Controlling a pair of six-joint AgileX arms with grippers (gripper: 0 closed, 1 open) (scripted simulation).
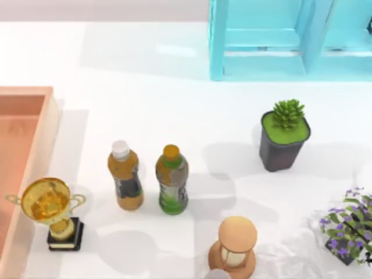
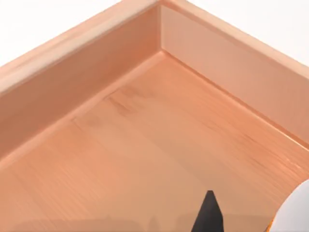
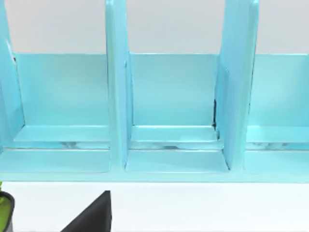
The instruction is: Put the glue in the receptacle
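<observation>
From above, we see the salmon receptacle (image 1: pixel 23 151) at the worktop's (image 1: pixel 174 104) left edge, with a gold trophy (image 1: pixel 49 212) just outside its right wall. Right of that stand an amber bottle (image 1: pixel 124 175) and a green bottle (image 1: pixel 172 180), just beside each other. An hourglass (image 1: pixel 235 247) sits near the front edge, a potted succulent (image 1: pixel 284 135) farther right, a purple-flowered plant (image 1: pixel 349 224) at the right edge, and a turquoise shelf (image 1: pixel 290 38) at the back.

At our left wrist we look down into a corner of the receptacle (image 2: pixel 145 145). A dark fingertip (image 2: pixel 209 215) of the left hand shows near the glue (image 2: pixel 294 210), a white rounded shape with an orange sliver; we cannot tell whether the hand clamps it.

At our right wrist, the shelf (image 3: pixel 159 111) faces us across the worktop (image 3: pixel 193 208). One dark fingertip (image 3: pixel 94 217) of the right hand shows; we cannot tell how its fingers stand. The succulent's pot (image 3: pixel 5 210) is nearby.
</observation>
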